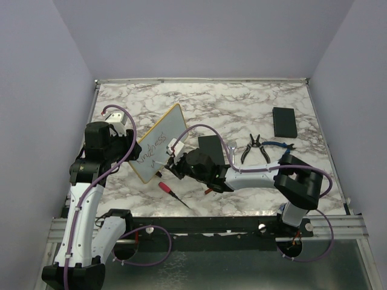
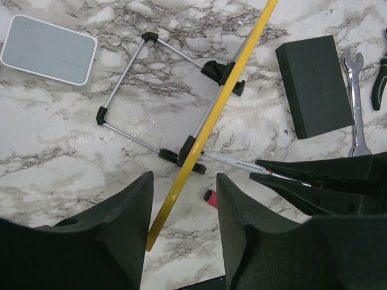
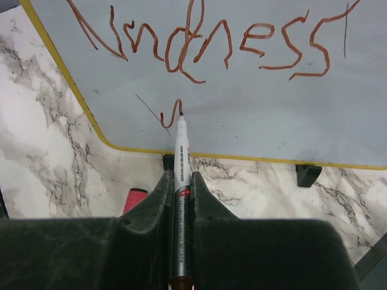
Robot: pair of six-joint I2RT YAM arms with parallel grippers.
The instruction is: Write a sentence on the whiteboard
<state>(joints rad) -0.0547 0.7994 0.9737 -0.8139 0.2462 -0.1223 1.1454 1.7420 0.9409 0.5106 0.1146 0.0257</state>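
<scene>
The whiteboard [image 1: 162, 140], pale with a yellow frame, stands tilted on a wire stand [image 2: 151, 90]. The left wrist view shows it edge-on as a yellow strip [image 2: 211, 121]. Its face [image 3: 254, 115] carries the sentence: one line of red-brown handwriting reading about "kindness" [image 3: 205, 42], and a short stroke below it [image 3: 171, 115]. My right gripper [image 3: 181, 181] is shut on a white marker [image 3: 181, 157] whose tip touches that stroke; this gripper also shows in the top view [image 1: 174, 164]. My left gripper [image 2: 181, 181] is open, its fingers either side of the board's upper left corner without touching it; it also shows in the top view [image 1: 130, 145].
A black block [image 2: 314, 84] and a wrench [image 2: 357, 103] lie right of the board, with pliers [image 1: 254, 148] and a black slab [image 1: 284, 121] further right. A red-handled screwdriver [image 1: 172, 193] lies in front. A small grey white-rimmed panel [image 2: 48, 48] lies behind the board.
</scene>
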